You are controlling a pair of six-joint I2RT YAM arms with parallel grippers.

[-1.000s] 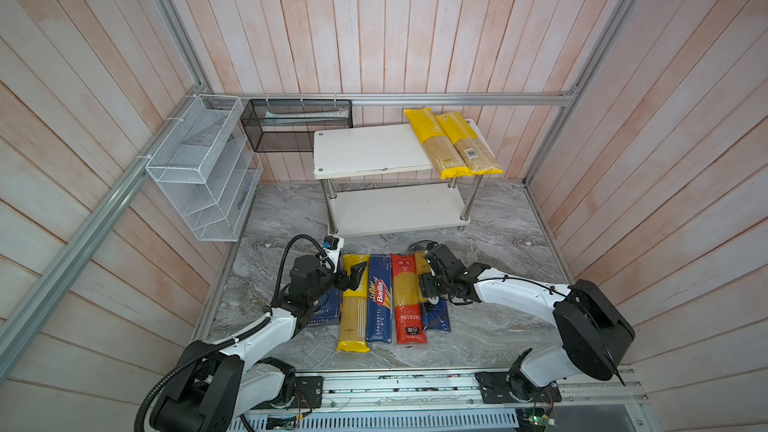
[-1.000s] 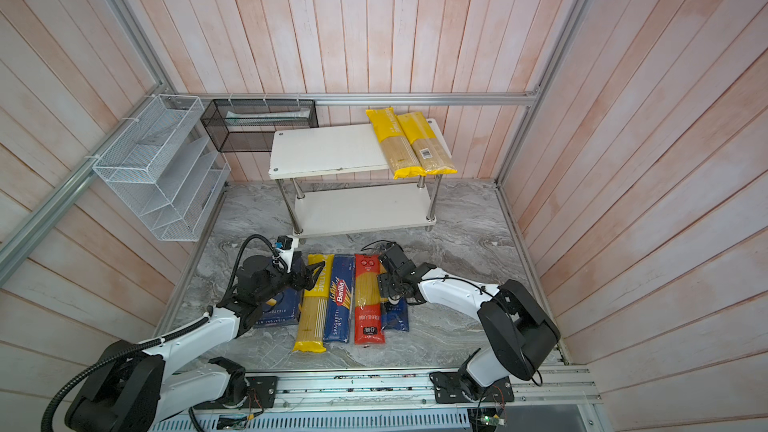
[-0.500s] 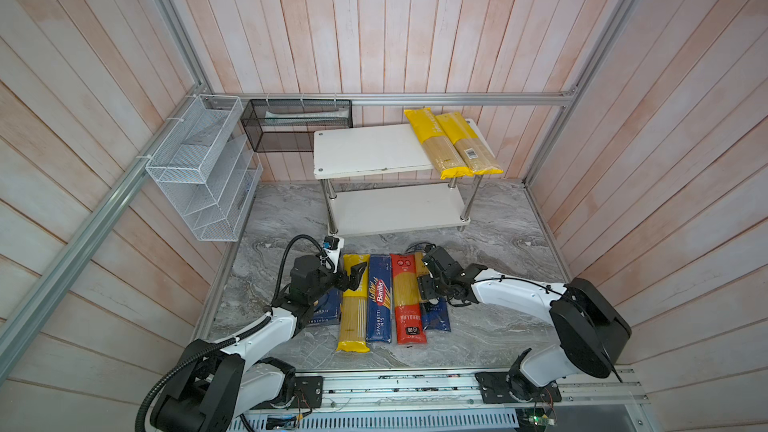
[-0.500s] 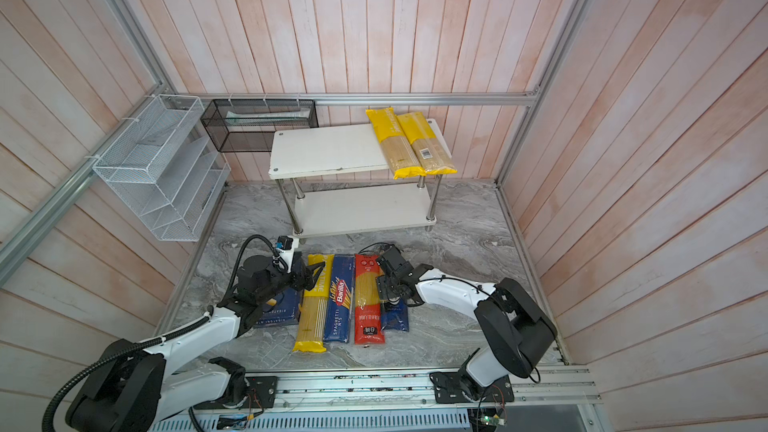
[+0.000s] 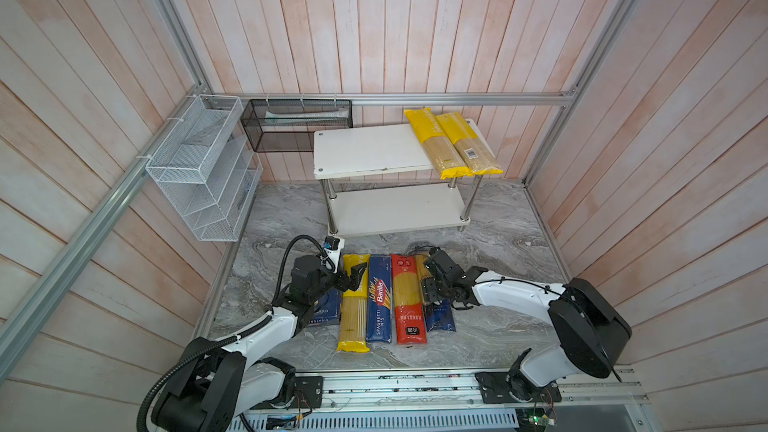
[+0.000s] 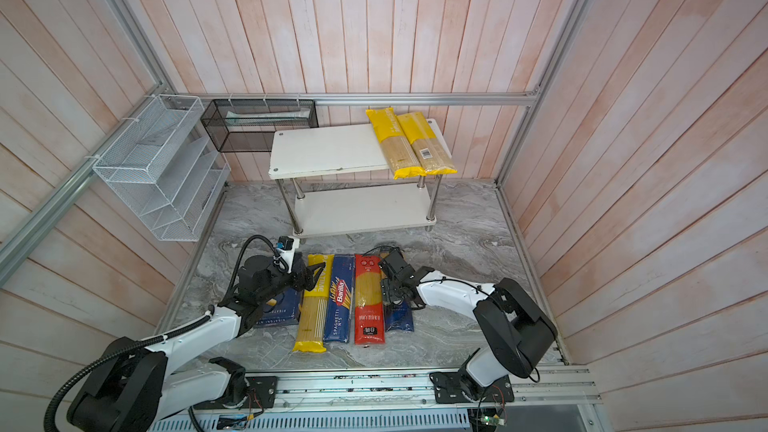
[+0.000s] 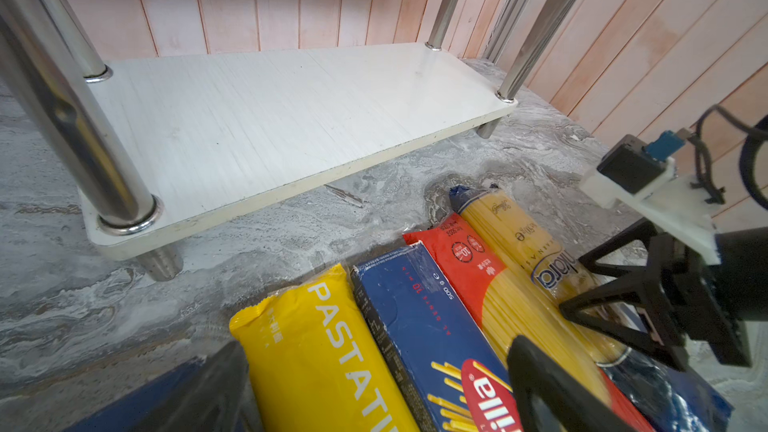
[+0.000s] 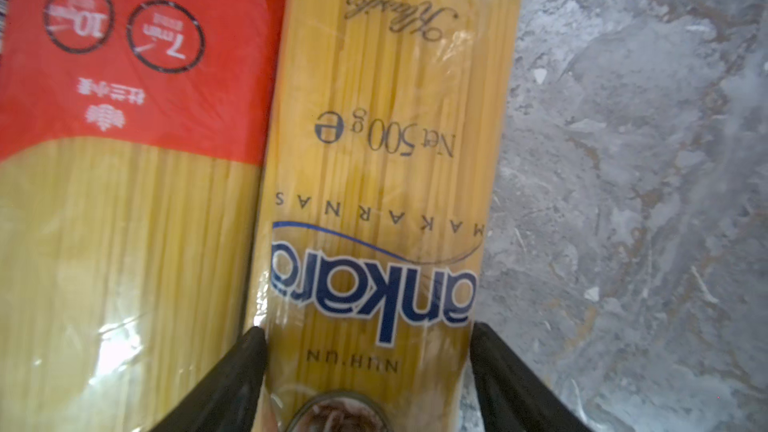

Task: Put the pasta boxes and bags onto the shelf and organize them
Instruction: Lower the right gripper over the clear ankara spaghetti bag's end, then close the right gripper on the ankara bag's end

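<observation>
Grey marbled desk and pink wood-plank walls are all around you. Your right jaws stand wide apart, one tip at each long edge of the beige-and-navy bag. You cannot tell if they press it. The bag lies flat on the desk. It is a clear bag of pale yellow spaghetti with blue letters and dark blue ends.

Touching its side is the red-ended bag, clear in the middle and red at both ends. Next comes the long narrow box, dark blue with a red logo. After that lies a yellow-ended bag.

Your left jaws are open too and hold nothing. They hang over the yellow-ended bag and the long narrow box, near their far ends. Under your left arm lies the wide box, dark blue and partly hidden.

All five lie side by side in a row in front of the shelf. It has two white boards on shiny posts and stands at the back of the desk. On the right end of its top board lie a second yellow-ended bag and a third yellow-ended bag. They touch, and their near ends poke over the front edge.

Left of the shelf hang a black mesh basket and a white wire rack.
</observation>
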